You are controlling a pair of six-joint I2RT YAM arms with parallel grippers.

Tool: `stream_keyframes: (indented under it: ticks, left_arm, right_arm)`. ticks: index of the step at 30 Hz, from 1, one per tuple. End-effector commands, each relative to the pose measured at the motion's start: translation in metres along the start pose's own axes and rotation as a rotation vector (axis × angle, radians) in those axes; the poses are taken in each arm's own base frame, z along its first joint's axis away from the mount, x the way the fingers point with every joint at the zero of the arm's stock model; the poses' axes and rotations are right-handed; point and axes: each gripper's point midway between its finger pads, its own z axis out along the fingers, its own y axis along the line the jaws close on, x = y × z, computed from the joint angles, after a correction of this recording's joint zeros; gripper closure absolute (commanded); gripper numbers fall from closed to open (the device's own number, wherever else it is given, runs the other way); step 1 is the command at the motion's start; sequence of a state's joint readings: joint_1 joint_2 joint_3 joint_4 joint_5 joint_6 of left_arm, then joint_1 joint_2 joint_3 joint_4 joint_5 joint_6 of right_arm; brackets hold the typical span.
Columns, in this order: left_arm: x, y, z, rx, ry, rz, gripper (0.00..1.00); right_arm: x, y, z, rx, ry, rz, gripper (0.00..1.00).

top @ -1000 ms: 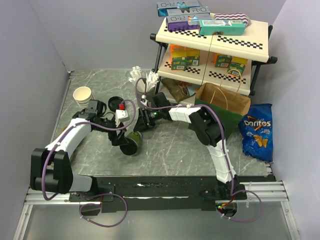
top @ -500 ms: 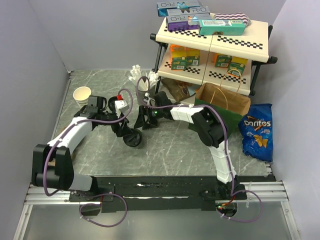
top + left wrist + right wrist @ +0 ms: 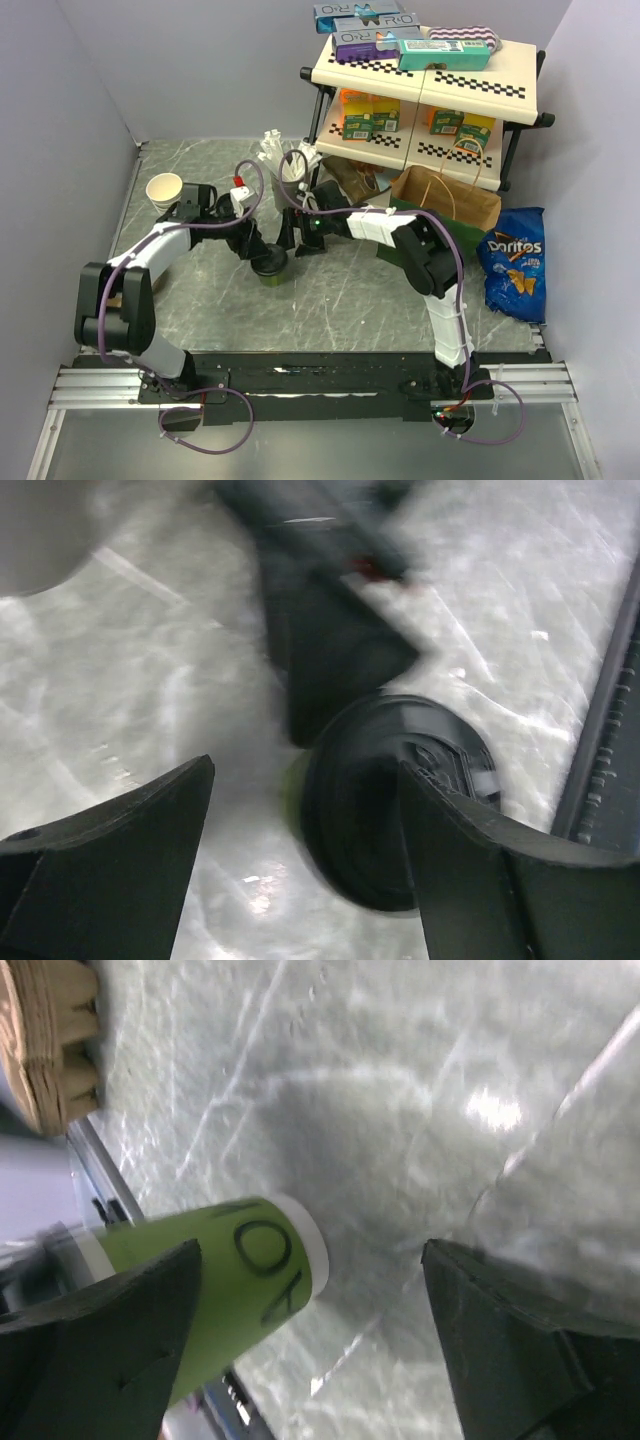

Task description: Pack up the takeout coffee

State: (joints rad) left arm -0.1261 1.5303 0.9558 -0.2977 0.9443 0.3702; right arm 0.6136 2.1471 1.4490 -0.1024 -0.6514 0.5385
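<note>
The takeout coffee point(image 3: 270, 268) sits on the grey marbled table point(image 3: 350, 295), black lid up, between the two arms. The left gripper point(image 3: 305, 780) is spread wide around the lid, with one finger close against the rim and the other well off it, so nothing is clamped. The right gripper point(image 3: 312, 1250) gapes just as wide — the green cup wall lies near one finger, ungripped.

The takeout coffee point(image 3: 270, 268) sat on the surface point(image 3: 340, 300), left hand point(image 3: 257, 254) at its left, right hand point(image 3: 289, 245) behind it, paper cup point(image 3: 165, 190) far left.
</note>
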Motion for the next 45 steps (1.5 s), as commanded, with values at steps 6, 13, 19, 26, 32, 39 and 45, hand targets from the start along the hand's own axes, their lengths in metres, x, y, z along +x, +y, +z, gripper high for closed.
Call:
stream_keyframes:
  ticks: [6, 13, 19, 26, 32, 39, 45]
  left_arm:
    - [0.01, 0.043, -0.006, -0.117, 0.035, -0.023, 0.21]
    - [0.005, 0.03, -0.007, -0.045, 0.014, -0.021, 0.2]
    - [0.006, 0.022, -0.008, -0.004, 0.019, -0.028, 0.2]
    - [-0.002, 0.015, -0.012, 0.01, -0.004, -0.033, 0.2]
    - [0.001, 0.016, -0.011, 0.006, -0.002, -0.047, 0.2]
    - [0.004, 0.015, -0.011, 0.002, 0.001, -0.056, 0.2]
    - [0.008, 0.015, -0.011, 0.0, 0.009, -0.059, 0.2]
  right_arm:
    - [-0.001, 0.013, -0.027, 0.037, -0.007, 0.053, 0.0]
    - [0.001, -0.001, -0.053, 0.061, -0.014, 0.051, 0.0]
    - [0.019, -0.008, -0.076, 0.018, 0.05, -0.074, 0.0]
    - [0.022, 0.041, -0.092, -0.272, 0.075, -0.183, 0.0]
    - [0.018, 0.078, -0.075, -0.373, 0.106, -0.25, 0.0]
    - [0.026, 0.088, -0.058, -0.382, 0.139, -0.234, 0.0]
    - [0.031, 0.084, -0.05, -0.374, 0.159, -0.22, 0.03]
